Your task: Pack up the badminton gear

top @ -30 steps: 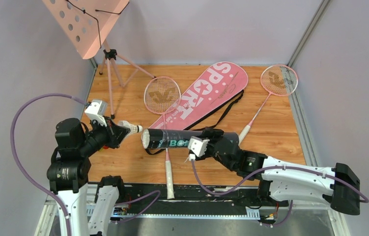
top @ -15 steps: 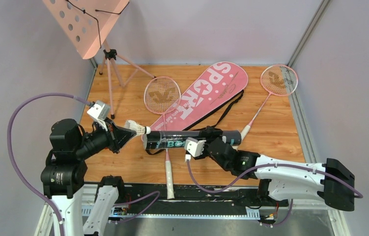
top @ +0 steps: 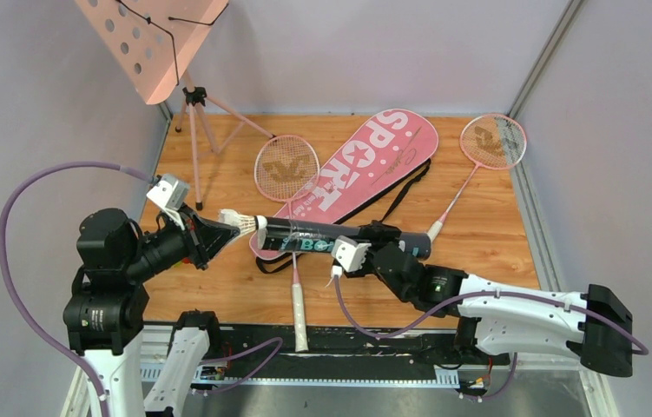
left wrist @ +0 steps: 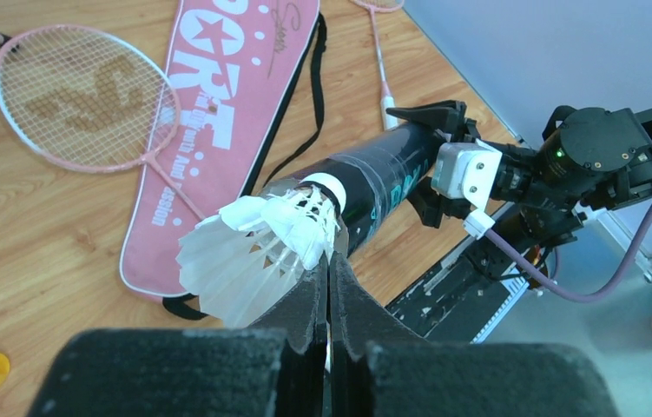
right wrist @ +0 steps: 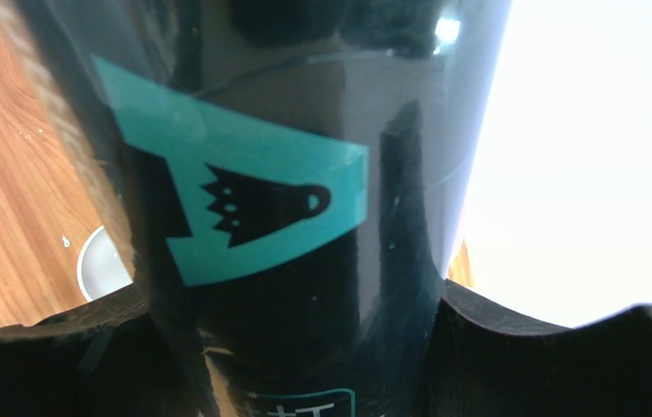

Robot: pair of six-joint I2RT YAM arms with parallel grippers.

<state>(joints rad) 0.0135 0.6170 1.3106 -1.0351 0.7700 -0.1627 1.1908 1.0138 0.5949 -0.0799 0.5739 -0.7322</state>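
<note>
The wooden table top (top: 496, 234) carries a long pink racket bag lettered "SPORT" (top: 365, 161), lying flat and slanting from the near left to the far right. Both pink-framed rackets lie outside it, 1 to its left (top: 287, 169) and 1 to its right (top: 494, 141).

A pink perforated music stand (top: 153, 39) stands at the far left corner.

The black cylindrical tube (top: 322, 234) runs roughly left to right in front of the bag, with its open mouth to the left. The right gripper (top: 380, 234) is clasped around its middle. What the tube already holds cannot be seen.

1 white feather shuttlecock (left wrist: 257, 243) sits at the mouth, its narrow end toward the tube and its skirt flaring back. The left gripper (left wrist: 328, 269) pinches that skirt, fingers pressed together.
</note>
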